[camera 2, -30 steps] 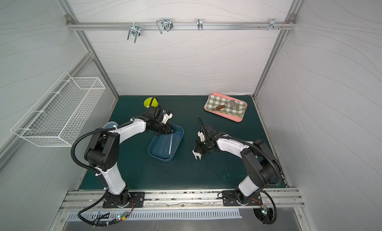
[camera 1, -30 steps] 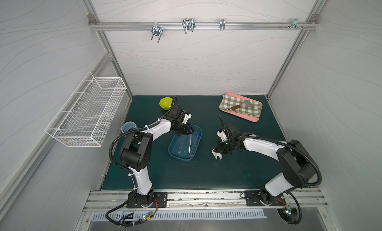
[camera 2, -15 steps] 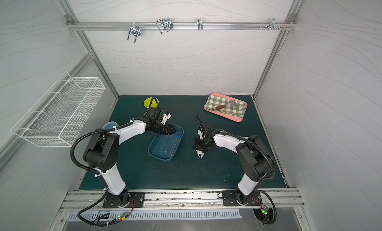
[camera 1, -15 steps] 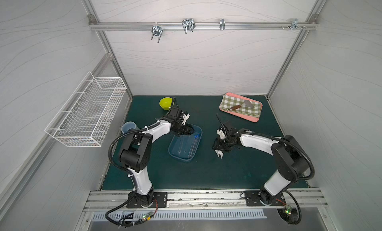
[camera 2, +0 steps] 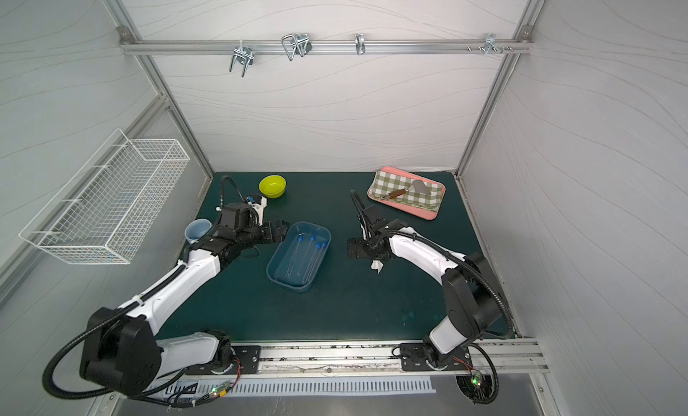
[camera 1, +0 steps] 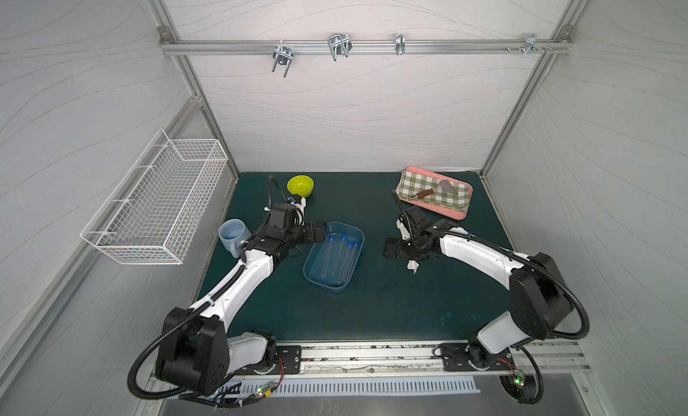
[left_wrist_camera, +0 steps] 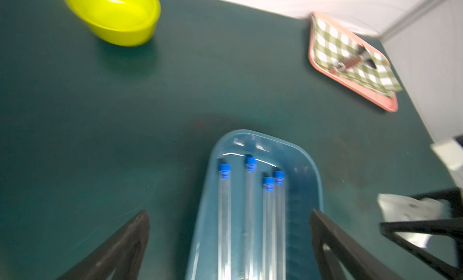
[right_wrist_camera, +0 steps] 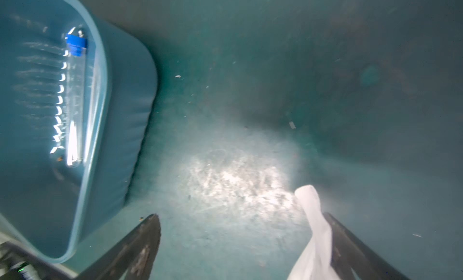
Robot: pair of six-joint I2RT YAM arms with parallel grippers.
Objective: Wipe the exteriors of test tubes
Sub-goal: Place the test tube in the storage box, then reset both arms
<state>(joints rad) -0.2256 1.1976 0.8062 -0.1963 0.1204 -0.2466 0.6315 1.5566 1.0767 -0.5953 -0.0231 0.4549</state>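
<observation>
Tissue (right_wrist_camera: 312,211) visibly touches spread right hand (right_wrist_camera: 240,216) in wrist view only; left hand (left_wrist_camera: 229,212) spread.

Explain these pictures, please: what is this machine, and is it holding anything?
It is a robot: two white-and-black arms bolted to a metal rail along a dark green table. Two pictures look down on the whole booth; the other two come from cameras on the arms' wrists. Four thin clear test tubes with blue caps lie side by side in a blue plastic tray. The left claw hangs over the tray's end, the right claw beside it; both are open, gripping nothing. A crumpled white tissue sits by the right claw, seemingly touching one finger. Also there: a yellow bowl, a pale blue mug, a pink tray.
</observation>
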